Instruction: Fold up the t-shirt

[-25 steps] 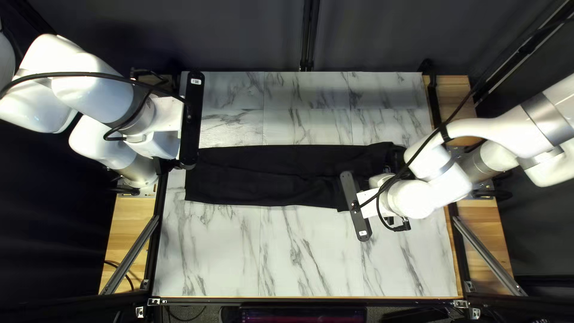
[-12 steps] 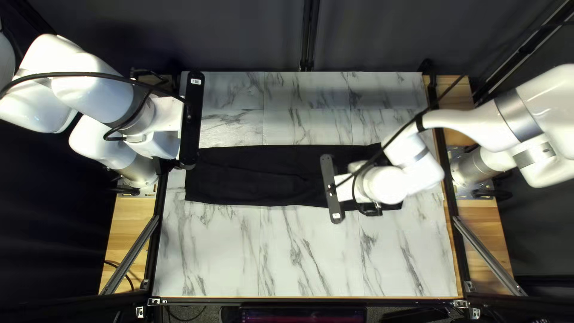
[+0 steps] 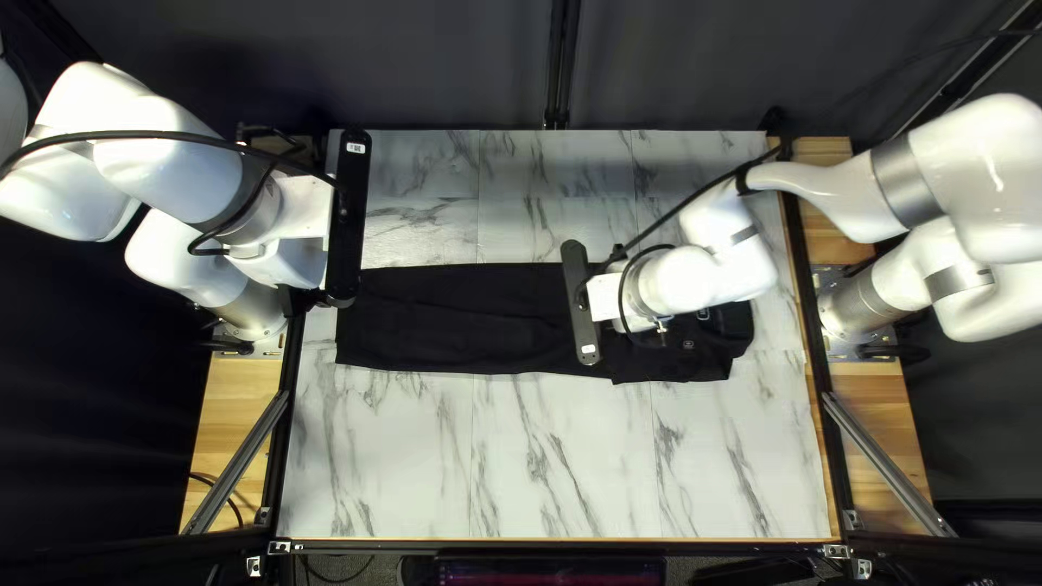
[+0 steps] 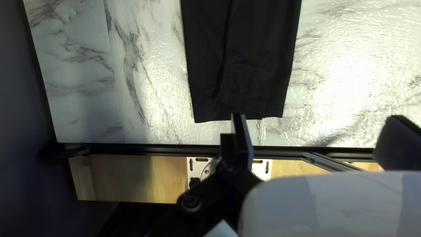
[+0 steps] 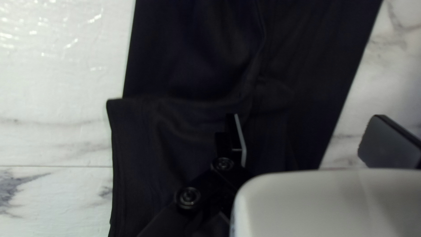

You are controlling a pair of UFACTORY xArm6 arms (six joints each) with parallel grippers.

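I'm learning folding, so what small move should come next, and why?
Probably bring the left gripper to the shirt's nearest end and pinch it: the gripper is open close by that end, and the shirt lies in a long strip.

Right gripper is open: near finger above the black shirt, far finger beyond its far edge, above the marbled tabletop. A raised edge crosses the shirt's near half; right of it, the shirt juts nearward. Finger contact cannot be determined.
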